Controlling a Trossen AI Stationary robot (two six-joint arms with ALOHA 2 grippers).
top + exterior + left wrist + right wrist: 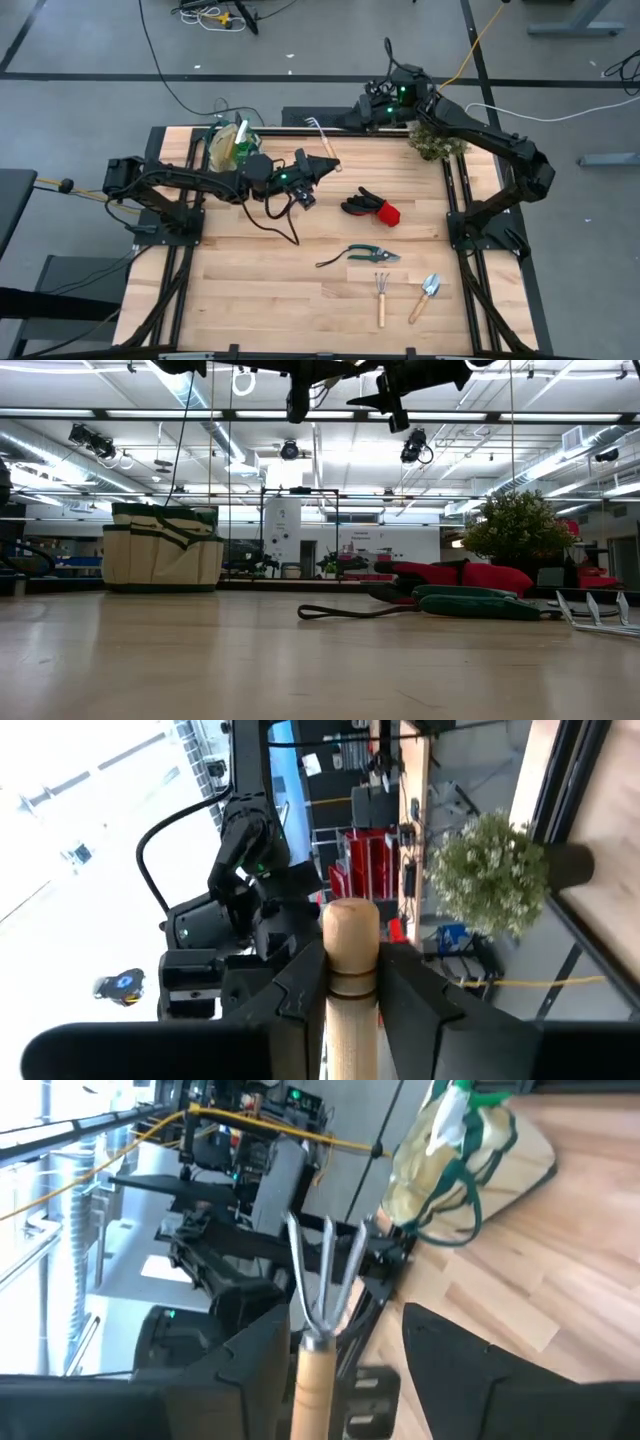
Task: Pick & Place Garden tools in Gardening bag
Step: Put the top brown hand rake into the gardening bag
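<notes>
Fork (322, 1275): handle clamped by left hand (350, 985); right hand (345, 1335) parted, holding nothing, best withdrawn straight before carrying to gardening bag (228, 148)

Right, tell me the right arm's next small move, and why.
Probably draw the right gripper straight back off the hand rake: its fingers stand open, clear of the wooden handle, while the left gripper clamps the handle's end, ready to carry it to the gardening bag.
</notes>
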